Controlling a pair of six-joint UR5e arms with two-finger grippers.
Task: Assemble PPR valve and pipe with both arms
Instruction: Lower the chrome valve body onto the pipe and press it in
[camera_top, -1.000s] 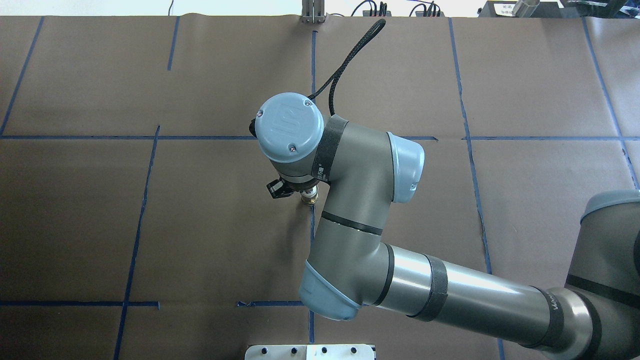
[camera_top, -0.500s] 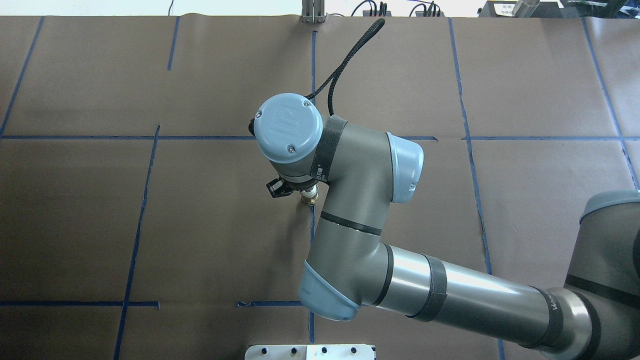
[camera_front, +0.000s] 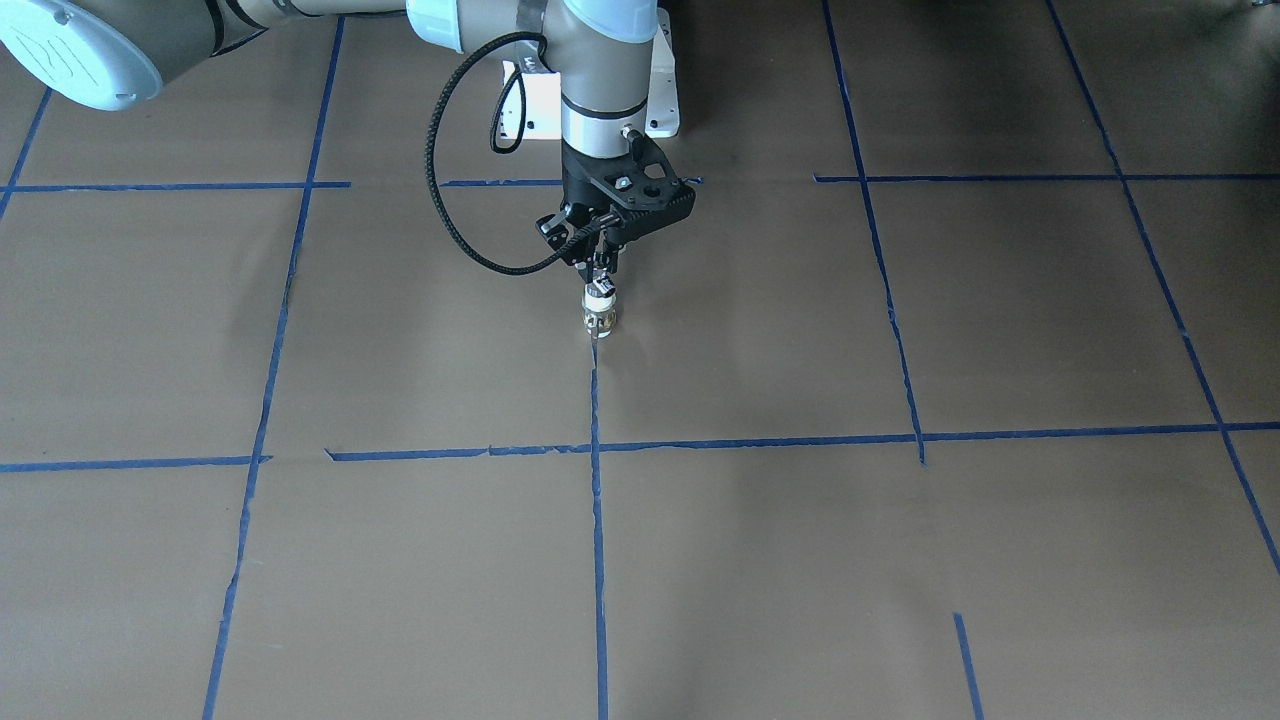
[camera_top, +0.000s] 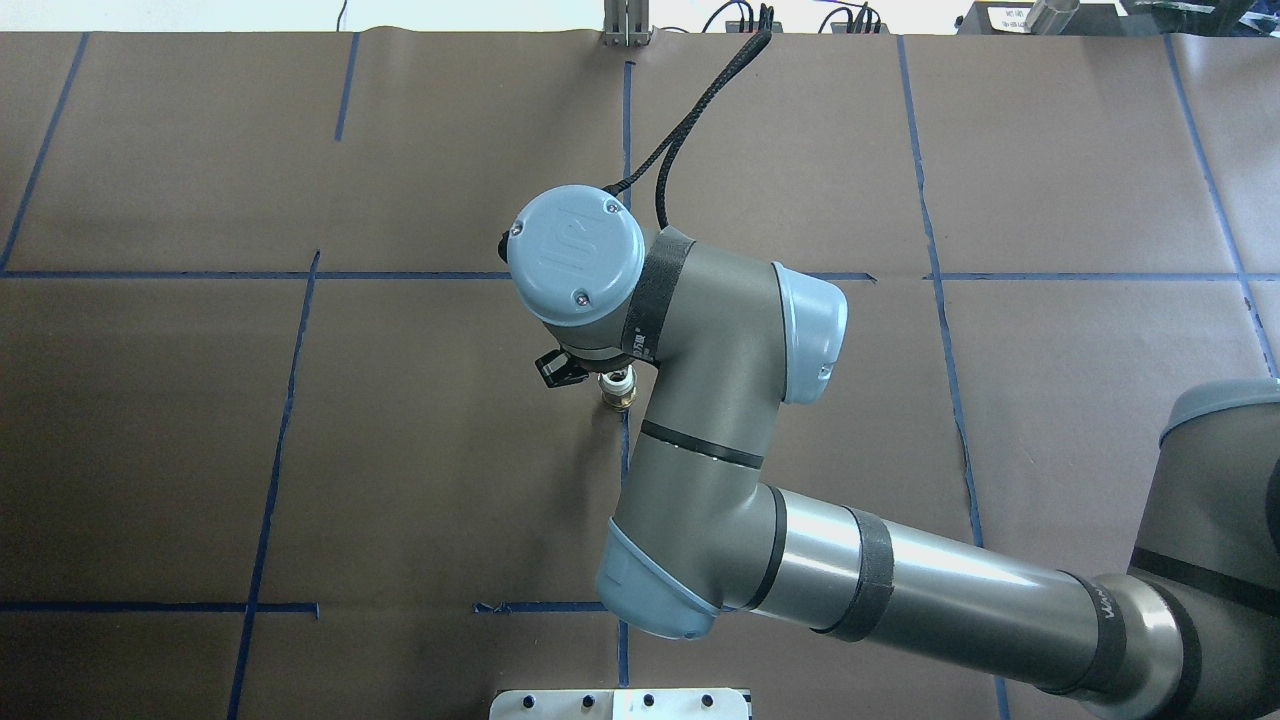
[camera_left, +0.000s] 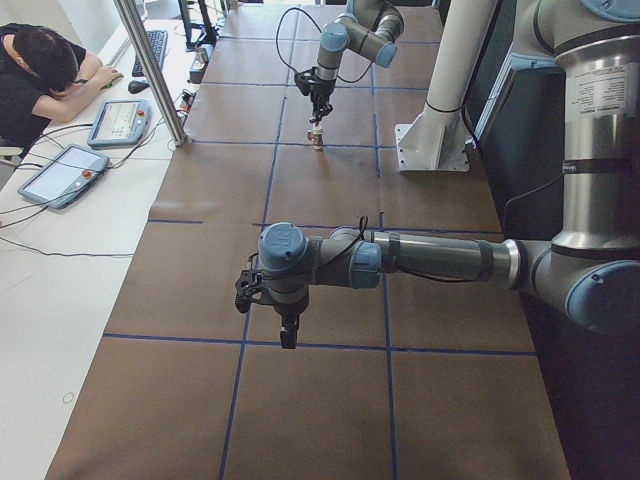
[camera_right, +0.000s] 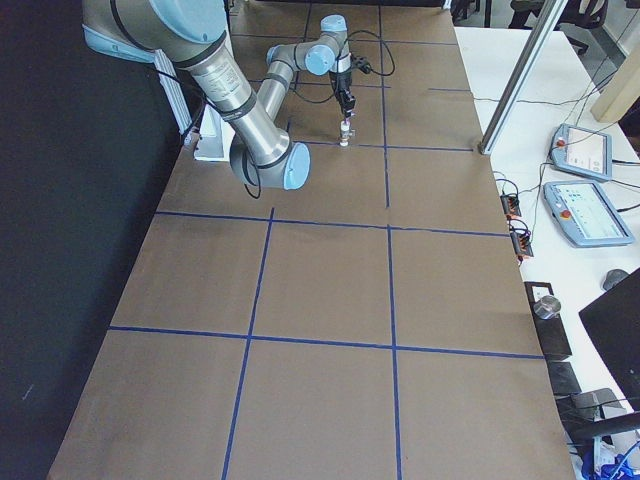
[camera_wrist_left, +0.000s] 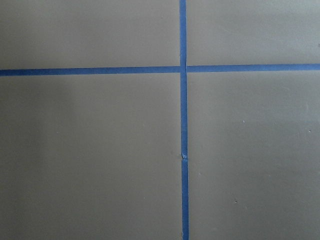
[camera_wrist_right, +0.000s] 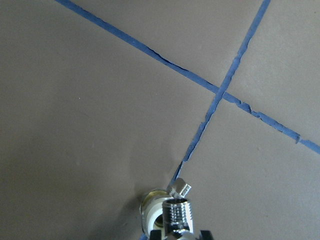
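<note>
A small valve piece (camera_front: 600, 308), white with a brass base, stands upright on the brown paper on a blue tape line. It also shows in the overhead view (camera_top: 618, 390) and in the right wrist view (camera_wrist_right: 172, 212). My right gripper (camera_front: 600, 268) points straight down and is shut on a separate chrome fitting just over the valve piece. My left gripper (camera_left: 288, 338) hangs low over bare paper far from the valve piece, and I cannot tell if it is open. The left wrist view shows only paper and a tape cross (camera_wrist_left: 183, 69). No separate pipe shows.
The table is covered in brown paper with a blue tape grid (camera_front: 596, 450). The white pedestal (camera_front: 662, 100) stands at the robot's edge. A metal pole (camera_left: 150, 70), a seated operator (camera_left: 40, 70) and teach pendants (camera_right: 585, 210) are along the far side.
The right wrist has turned slightly about its vertical axis and its black cable has swung. The valve piece stays in the same spot.
</note>
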